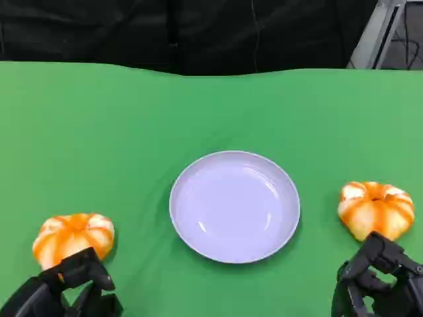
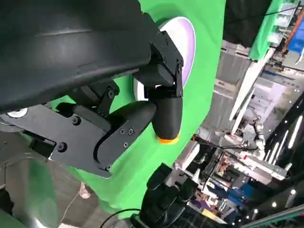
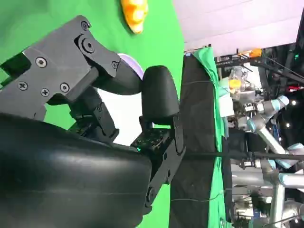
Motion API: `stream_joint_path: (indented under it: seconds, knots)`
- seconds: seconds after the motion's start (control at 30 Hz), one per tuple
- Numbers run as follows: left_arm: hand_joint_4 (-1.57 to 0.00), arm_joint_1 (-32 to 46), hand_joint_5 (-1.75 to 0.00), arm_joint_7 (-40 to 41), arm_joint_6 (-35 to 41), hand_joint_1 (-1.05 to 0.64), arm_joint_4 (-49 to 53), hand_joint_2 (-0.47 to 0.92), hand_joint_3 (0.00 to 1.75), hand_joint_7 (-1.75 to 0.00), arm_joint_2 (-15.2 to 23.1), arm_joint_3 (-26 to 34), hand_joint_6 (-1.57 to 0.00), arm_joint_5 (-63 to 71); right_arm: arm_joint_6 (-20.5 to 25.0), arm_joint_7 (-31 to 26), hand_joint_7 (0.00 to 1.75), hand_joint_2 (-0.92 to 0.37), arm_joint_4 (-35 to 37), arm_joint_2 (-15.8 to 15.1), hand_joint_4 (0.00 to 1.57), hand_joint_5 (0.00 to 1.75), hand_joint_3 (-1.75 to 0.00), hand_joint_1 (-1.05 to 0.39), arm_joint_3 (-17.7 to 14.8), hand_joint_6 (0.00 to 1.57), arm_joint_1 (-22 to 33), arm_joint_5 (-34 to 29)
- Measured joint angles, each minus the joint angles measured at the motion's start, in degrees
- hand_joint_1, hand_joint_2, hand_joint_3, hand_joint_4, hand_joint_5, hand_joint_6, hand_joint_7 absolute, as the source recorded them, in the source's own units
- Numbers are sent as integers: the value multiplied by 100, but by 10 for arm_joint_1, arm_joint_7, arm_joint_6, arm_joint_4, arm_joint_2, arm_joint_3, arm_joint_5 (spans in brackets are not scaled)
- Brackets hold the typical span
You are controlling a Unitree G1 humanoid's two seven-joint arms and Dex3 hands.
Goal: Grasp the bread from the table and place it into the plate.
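**A:** On the green table (image 1: 99, 119), two bread rolls: left roll (image 1: 73, 236) near the front left corner, right roll (image 1: 376, 209) over on the right. White plate (image 1: 234, 206) sits between them, nothing in it.

**B:** Hands?

**A:** Left hand (image 1: 63, 290) sits just in front of the left roll, fingertips at its near edge. Can't tell if it touches. Right hand (image 1: 380, 284) is just in front of the right roll, same story. Neither holds anything; fingers look nearly shut, not wrapped on bread. Wrist views are mostly black shell, no help on contact.

**B:** How does the bread handle?

**A:** My guess: light, soft, squashes if squeezed hard. Glazed orange top with pale segments, could be a bit slick. Round and domed, so no edge to hook.

**B:** Where to grab?

**A:** Around the widest part, low on the sides, thumb opposite the fingers. Pinching the crown probably slips off. Gentle closing, just enough to lift.

**B:** Which roll first?

**A:** Can't say from this. Both lie well apart from the plate, roughly level with it, so either is a short carry inward. Plate rim is low, so a small lift should clear it.
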Motion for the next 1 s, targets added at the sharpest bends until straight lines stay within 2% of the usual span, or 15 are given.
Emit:
stream_joint_path:
  seconds: [0.53, 0.6, 0.63, 0.67, 0.7, 0.73, 0.77, 0.8, 0.83, 0.87, 0.9, 0.93, 1.0]
  knots:
    - [-93, 0, -175, 0, 1, -9, 0, 67, 101, -175, 0, 0, -79, 0, 1, 3, 161, -48, -1, 0, 87, 175, -131, -16, 0, 77, 0, 0]
    - [-90, 0, -175, 0, 1, -8, 0, 66, 100, -170, 0, 0, -78, 0, 0, 3, 161, -48, -1, 0, 88, 175, -131, -16, 0, 77, 0, 0]
    - [-85, 0, -170, 0, 1, -8, 0, 63, 96, -148, 0, 0, -81, 1, 0, 3, 162, -48, 0, 0, 88, 175, -131, -15, 0, 77, 0, 0]
    - [-82, 1, -162, 2, -2, -10, 0, 61, 91, -133, -2, 1, -81, 2, 0, 3, 162, -48, 0, 0, 87, 175, -131, -15, 0, 77, 0, 0]
    - [-78, 1, -147, 8, -8, -15, 0, 63, 78, -111, -7, 4, -81, 2, 0, 3, 162, -48, 0, 0, 87, 175, -131, -15, 0, 77, 0, 0]
    - [-77, 1, -138, 14, -16, -18, 0, 65, 68, -97, -14, 8, -82, 2, -1, 3, 162, -48, 0, 0, 87, 175, -132, -15, 0, 77, 0, 0]
    - [-70, 2, -103, 19, -22, -26, 0, 74, 50, -65, -22, 12, -79, 2, -1, 3, 162, -48, 0, 0, 87, 175, -132, -16, 0, 77, 0, 0]
    - [-65, 3, -78, 22, -37, -34, 0, 83, 34, -42, -29, 15, -78, 5, -1, 3, 162, -48, 0, 0, 87, 175, -132, -16, 0, 76, 0, 0]
    - [-54, 5, -56, 26, -72, -45, 2, 87, 30, -25, -38, 16, -72, 19, -2, 3, 162, -48, 0, 0, 87, 175, -132, -16, 0, 76, 0, 0]
    - [-46, 5, -39, 35, -116, -53, 4, 90, 28, -12, -45, 16, -67, 47, -2, 3, 162, -48, 0, 0, 86, 175, -132, -16, 0, 76, 0, 0]
    - [-38, 5, -29, 48, -161, -58, 7, 91, 30, -6, -48, 15, -62, 83, -2, 3, 162, -48, 0, 1, 86, 175, -132, -16, 1, 76, 0, 0]
    - [-35, 5, -24, 65, -206, -60, 9, 92, 32, -3, -49, 15, -59, 123, -2, 3, 162, -48, 0, 1, 86, 175, -132, -16, 2, 76, 0, 0]
    - [-20, 6, -12, 115, -296, -71, 14, 92, 38, -1, -49, 16, -44, 217, -2, 3, 162, -48, 0, 1, 86, 175, -132, -16, 2, 76, 0, -1]
